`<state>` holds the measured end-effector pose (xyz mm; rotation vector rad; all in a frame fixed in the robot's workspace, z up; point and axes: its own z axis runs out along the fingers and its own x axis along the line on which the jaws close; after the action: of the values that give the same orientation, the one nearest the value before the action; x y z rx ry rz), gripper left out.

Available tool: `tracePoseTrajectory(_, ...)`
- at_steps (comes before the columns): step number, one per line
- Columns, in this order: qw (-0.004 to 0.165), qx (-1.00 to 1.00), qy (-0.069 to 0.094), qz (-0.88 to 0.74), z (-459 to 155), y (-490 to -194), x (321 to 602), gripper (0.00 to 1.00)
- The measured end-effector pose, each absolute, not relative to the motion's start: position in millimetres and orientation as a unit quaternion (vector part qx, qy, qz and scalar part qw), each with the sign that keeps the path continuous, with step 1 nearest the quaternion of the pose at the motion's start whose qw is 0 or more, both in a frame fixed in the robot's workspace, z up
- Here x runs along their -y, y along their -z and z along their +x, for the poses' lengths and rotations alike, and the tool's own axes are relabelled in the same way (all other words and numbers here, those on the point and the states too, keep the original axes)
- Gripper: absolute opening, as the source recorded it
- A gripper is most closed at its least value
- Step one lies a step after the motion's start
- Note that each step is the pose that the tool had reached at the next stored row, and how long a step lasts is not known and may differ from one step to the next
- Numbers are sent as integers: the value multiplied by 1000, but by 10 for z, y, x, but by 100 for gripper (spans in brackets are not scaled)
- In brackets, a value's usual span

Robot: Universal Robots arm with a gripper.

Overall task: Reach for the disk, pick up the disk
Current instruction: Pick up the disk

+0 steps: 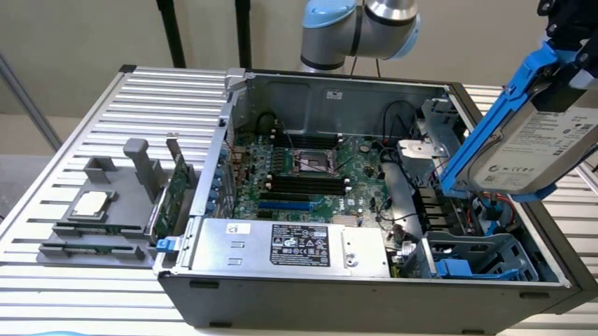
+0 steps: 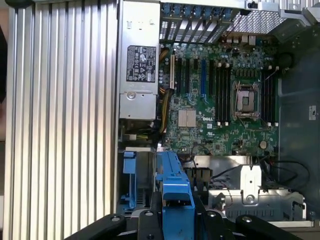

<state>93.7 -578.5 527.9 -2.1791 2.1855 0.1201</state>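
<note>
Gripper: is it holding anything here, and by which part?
Yes. The gripper holds the disk by its upper end, fingers against the blue rails, lifted above the open computer case.

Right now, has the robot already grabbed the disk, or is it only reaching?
The reaching looks finished, and so does the grab. The disk, with its blue rails and white label, hangs tilted in the air above the open computer case, at the exterior view's right. The gripper is shut on its blue rail. From the task, nothing looks left; the drive cage below stands apart from it.
</note>
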Motion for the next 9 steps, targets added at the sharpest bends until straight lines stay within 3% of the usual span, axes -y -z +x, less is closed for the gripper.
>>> tracePoseTrajectory(9,34,-707,-36,-705,947,-5249,6013,33)
